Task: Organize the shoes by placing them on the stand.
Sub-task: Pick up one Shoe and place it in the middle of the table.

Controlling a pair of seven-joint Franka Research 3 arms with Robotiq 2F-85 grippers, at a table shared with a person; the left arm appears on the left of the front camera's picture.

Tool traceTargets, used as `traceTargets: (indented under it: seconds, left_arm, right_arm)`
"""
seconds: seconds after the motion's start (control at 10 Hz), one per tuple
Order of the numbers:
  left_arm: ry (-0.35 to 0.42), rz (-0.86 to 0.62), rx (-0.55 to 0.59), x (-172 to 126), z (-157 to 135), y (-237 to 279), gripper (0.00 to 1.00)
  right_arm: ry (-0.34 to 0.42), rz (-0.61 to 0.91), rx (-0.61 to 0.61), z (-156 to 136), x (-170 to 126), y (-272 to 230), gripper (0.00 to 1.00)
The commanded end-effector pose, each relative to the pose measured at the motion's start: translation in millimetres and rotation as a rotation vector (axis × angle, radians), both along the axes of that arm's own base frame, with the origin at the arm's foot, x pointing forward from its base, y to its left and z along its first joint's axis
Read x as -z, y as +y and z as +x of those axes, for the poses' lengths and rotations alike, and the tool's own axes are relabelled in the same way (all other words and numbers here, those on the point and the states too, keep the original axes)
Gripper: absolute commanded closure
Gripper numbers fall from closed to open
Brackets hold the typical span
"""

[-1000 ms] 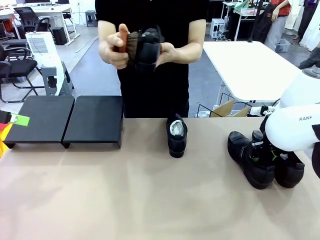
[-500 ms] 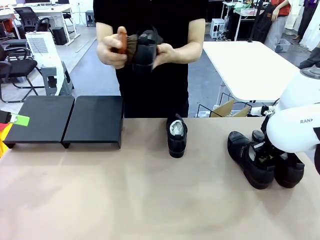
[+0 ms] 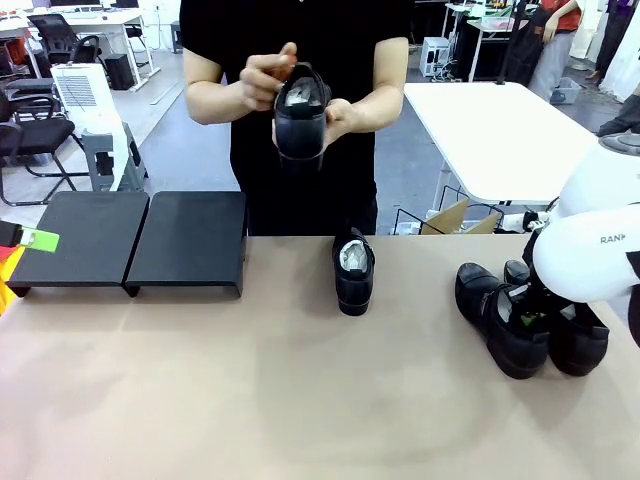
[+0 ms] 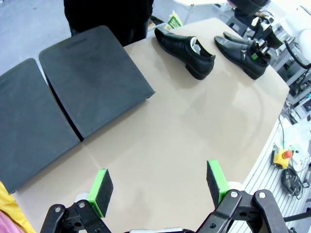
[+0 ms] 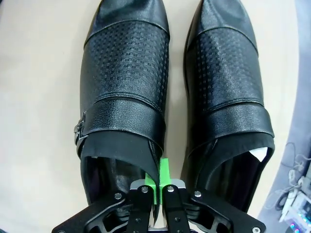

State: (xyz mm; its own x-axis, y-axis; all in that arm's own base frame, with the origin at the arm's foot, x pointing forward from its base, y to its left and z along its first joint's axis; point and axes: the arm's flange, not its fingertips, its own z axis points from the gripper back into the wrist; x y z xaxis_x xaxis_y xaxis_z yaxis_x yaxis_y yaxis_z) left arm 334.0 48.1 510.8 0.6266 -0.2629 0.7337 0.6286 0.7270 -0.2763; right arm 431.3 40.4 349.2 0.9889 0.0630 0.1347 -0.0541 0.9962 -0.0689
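The right jaws are seen closed on the thin leather collar of one shoe (image 5: pixel 124 82), on the side next to its twin (image 5: pixel 228 82); both stand at the right of the bench (image 3: pixel 300 400), well apart from the stand (image 3: pixel 130 240). The left jaws are held wide open over the bench, empty. The glossy leather is judged slippery, the collar soft, the sole stiff and weighty, so tilting from a one-wall pinch is to be expected. The heel is hidden by the jaws, and a bit of white paper stuffing can be made out in the twin
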Motion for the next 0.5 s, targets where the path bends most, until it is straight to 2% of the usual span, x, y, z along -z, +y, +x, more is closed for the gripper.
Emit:
traceTargets:
  seconds: [0.0, 0.2, 0.4]
  left_arm:
    - [-0.010, -0.009, 0.015, -0.6, 2.1, 1.3, 0.00]
    - [-0.010, -0.009, 0.015, -0.6, 2.1, 1.3, 0.00]
    - [-0.010, -0.009, 0.015, -0.6, 2.1, 1.3, 0.00]
  right_arm:
    - [0.021, -0.023, 0.038, -10.3, -22.2, 9.5, 1.00]
    - [-0.035, -0.019, 0.000, -48.1, -75.9, 24.3, 1.00]
    - [-0.126, -0.003, -0.020, -86.6, -119.0, 38.0, 1.00]
